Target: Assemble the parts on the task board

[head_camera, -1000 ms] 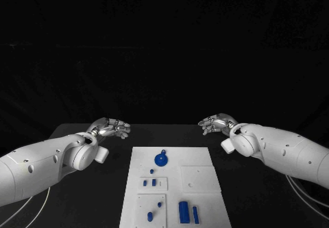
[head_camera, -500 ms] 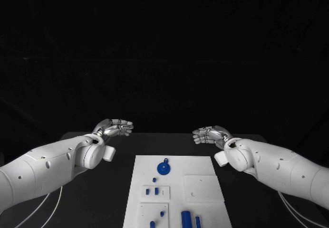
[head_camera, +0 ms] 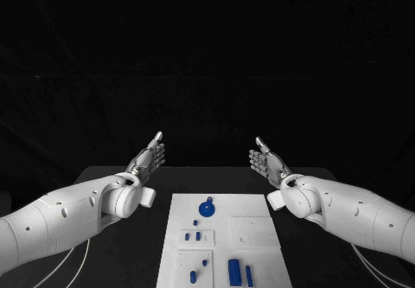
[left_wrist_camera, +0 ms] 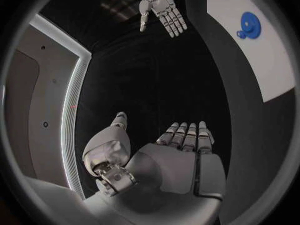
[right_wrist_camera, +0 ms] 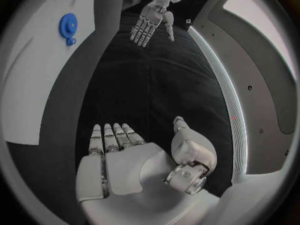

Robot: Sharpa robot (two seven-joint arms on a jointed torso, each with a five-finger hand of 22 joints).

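Fingers straight, side by side on both hands, nothing held; left hand (head_camera: 149,157) and right hand (head_camera: 267,161) raised flat beyond board's far end, palms facing each other, well clear of parts; guess that's a neutral pose; board (head_camera: 255,207) mid-table; round part (head_camera: 207,208) near far end, small pegs (head_camera: 233,271) nearer robot.

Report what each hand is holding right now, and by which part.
Nothing is held. The left hand and the right hand are both flat with fingers extended, raised beyond the task board; the blue parts lie untouched on it.
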